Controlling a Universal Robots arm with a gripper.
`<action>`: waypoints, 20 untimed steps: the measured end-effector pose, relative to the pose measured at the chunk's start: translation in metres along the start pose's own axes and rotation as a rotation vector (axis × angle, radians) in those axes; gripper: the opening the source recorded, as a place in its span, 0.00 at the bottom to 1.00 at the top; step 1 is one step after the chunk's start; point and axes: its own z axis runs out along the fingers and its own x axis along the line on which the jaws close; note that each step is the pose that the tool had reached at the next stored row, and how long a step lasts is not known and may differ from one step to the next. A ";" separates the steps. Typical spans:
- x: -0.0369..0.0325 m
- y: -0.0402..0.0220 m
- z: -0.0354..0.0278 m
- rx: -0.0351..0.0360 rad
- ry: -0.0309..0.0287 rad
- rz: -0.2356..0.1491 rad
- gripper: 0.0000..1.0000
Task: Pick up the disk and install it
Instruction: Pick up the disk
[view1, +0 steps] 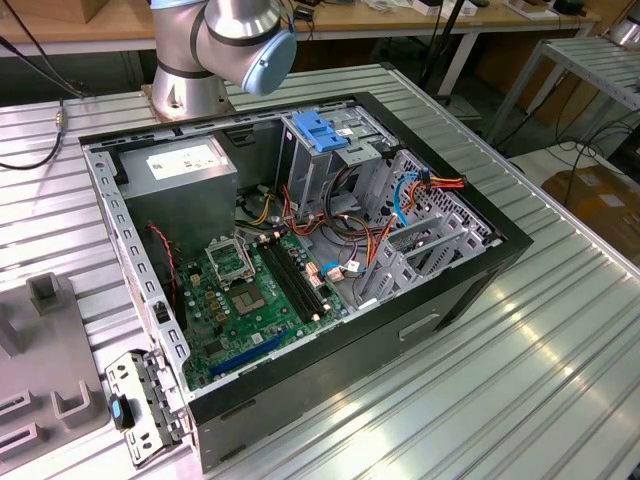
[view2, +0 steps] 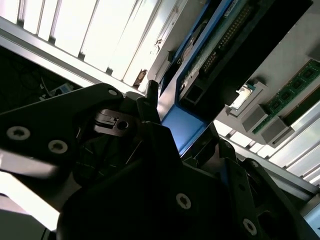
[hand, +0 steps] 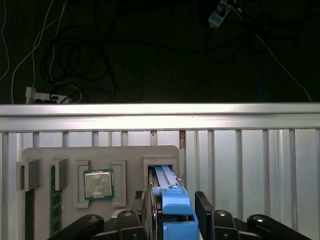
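Observation:
The disk (hand: 167, 182) stands on edge in a slot of a grey parts tray (hand: 130, 155), its blue plastic rail facing up. My gripper (hand: 171, 194) straddles it, one black finger (hand: 142, 205) on each side, pressed close against the rail. The second wrist view has the disk (view2: 220, 45) running away from the gripper (view2: 182, 117), with its circuit board and connector showing and a blue face between the fingers. In the exterior view the open computer case (view1: 480, 275) lies on the table, with a grey drive cage topped by a blue latch (view1: 322, 130).
The tray also holds a processor chip (hand: 98, 184) and a memory stick (hand: 56, 200). Inside the case are a grey power-supply box (view1: 180, 175), a green motherboard (view1: 240, 300) and loose cables (view1: 400, 195). The arm's base (view1: 215, 45) stands behind the case. Beyond the ribbed table edge (hand: 160, 117) is dark floor with cables.

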 end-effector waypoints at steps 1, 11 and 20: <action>0.0000 0.0000 0.0000 0.0001 0.0000 0.000 0.51; 0.0001 -0.0016 0.0011 0.0110 0.0021 0.000 0.51; 0.0000 -0.0015 0.0013 0.0156 0.0027 0.000 0.51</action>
